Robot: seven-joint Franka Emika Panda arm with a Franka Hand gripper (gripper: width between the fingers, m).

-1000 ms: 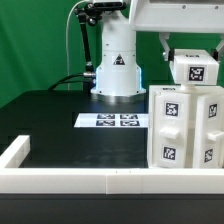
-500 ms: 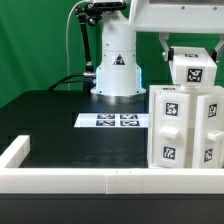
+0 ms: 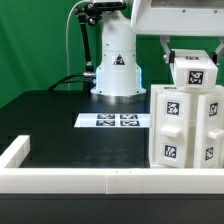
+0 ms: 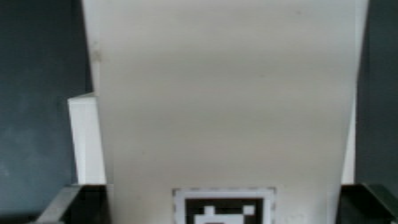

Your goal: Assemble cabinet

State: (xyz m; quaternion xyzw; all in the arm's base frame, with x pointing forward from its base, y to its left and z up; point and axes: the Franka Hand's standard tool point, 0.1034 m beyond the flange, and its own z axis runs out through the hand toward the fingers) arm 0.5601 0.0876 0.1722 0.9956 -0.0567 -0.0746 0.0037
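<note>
The white cabinet body (image 3: 186, 128) stands upright at the exterior view's right, several black-and-white tags on its faces. My gripper (image 3: 191, 58) hangs just above it and is shut on a white tagged panel (image 3: 193, 70), held right over the cabinet's top. In the wrist view this panel (image 4: 217, 100) fills most of the picture as a tall white board with a tag at its lower end, and my dark fingers (image 4: 63, 203) flank it on both sides.
The marker board (image 3: 112, 121) lies flat on the black table in front of the arm's white base (image 3: 116, 70). A low white rim (image 3: 80, 178) edges the table's near side and its corner at the exterior view's left.
</note>
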